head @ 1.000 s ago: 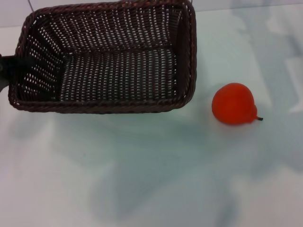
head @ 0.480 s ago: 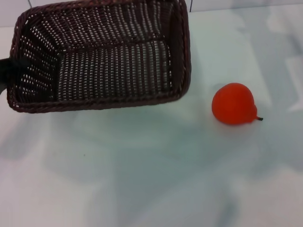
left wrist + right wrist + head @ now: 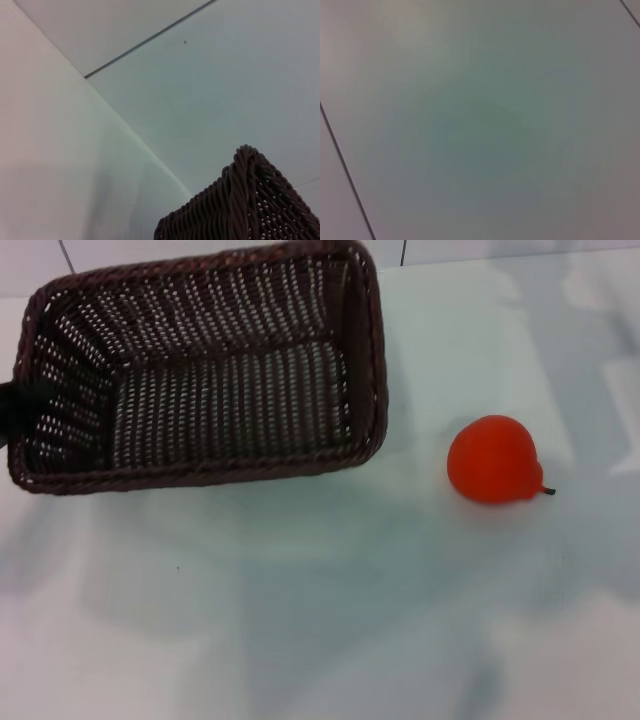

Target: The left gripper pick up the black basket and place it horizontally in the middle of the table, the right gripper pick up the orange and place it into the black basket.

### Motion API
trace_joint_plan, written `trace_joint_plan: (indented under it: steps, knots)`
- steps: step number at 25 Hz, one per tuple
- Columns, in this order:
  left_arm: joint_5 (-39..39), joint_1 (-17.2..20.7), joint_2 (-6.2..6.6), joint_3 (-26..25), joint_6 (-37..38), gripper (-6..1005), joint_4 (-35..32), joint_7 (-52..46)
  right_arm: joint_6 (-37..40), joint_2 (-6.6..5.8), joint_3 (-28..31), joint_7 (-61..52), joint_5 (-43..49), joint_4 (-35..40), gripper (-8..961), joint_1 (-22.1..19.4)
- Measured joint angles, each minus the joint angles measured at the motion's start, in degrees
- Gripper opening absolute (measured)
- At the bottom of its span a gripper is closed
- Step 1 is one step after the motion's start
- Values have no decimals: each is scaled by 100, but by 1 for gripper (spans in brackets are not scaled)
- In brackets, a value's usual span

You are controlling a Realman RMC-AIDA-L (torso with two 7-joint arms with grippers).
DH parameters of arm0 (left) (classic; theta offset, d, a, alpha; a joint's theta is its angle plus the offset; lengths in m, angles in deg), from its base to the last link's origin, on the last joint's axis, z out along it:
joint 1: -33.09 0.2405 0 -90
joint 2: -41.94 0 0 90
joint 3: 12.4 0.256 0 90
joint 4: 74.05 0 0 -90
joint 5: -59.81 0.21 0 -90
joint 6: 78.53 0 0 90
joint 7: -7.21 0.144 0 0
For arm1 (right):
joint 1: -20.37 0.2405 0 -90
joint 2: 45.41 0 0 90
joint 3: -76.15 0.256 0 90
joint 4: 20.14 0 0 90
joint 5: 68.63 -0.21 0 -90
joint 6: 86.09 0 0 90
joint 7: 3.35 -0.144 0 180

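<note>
Head view gives us the black basket (image 3: 200,370) in the upper left of the frame, its open mouth turned toward the camera so that we look into the woven floor and sloped walls. Its long axis runs roughly across the frame, tilted a little, with the right end higher in the picture than the left. At the far left edge we see a dark bar, the left gripper (image 3: 12,408), against the basket's short left wall; we cannot tell whether its fingers are spread or pinching the rim, since they are hidden by the weave.

We find the orange (image 3: 495,460) at centre right, resting on the table (image 3: 320,620), well apart from the basket, its short dark stem pointing right.

Left wrist view shows us only a braided corner of the basket (image 3: 245,205) at the lower right, with pale surface beyond. Right wrist view shows us plain pale surface; the right gripper appears nowhere.
</note>
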Motion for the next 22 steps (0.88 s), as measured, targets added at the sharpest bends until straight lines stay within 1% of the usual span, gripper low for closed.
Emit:
trace_joint_plan:
  steps: [6, 13, 22]
  knots:
    - [25, 71, -6, 8, -11, 175, 12, 84, 1, 0, -11, -51, 2, 67, 946, -6]
    - [46, 123, -4, 7, -79, 176, 124, 207, 46, 27, -169, -150, 63, 45, 946, 45]
    - [35, 190, -12, 4, -58, 176, 264, 233, 92, 31, -321, -286, 63, 6, 945, 61]
